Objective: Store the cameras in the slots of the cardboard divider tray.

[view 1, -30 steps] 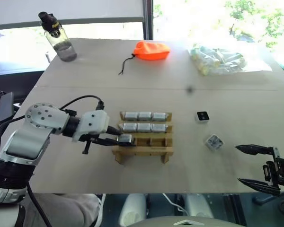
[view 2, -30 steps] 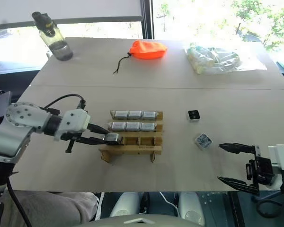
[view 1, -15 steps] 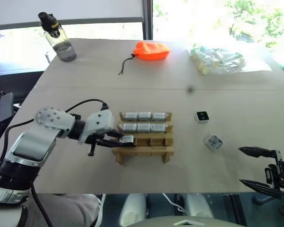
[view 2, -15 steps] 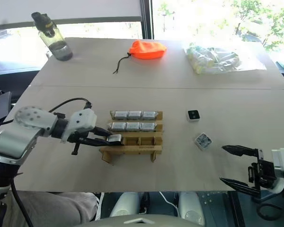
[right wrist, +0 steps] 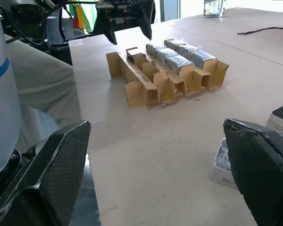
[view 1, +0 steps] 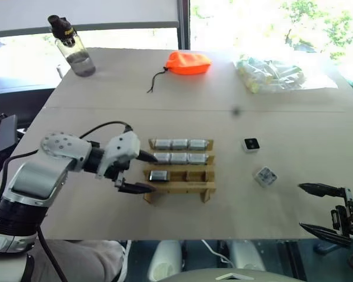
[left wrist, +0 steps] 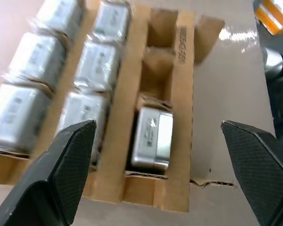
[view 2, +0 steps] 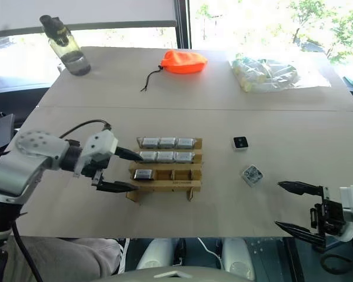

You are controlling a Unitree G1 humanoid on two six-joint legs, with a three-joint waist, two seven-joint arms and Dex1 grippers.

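Both my tools gape wide, gripping nothing.

My right tool hangs at the desk's near right edge; my left tool straddles the tan cardboard divider tray, a silver-grey camera in its near-left slot; two white boxy cameras lie right of it.

The left arm consisted of silver-grey rounded housings, with a round joint cap carrying a ring of small dark screw holes. A black cable looped from the black joint section to the white wrist housing. The left tool carried two black tapered fingers with a fine cross-hatched pad texture. The right tool had matching black pointed fingers on a black bracket, with a white block behind.
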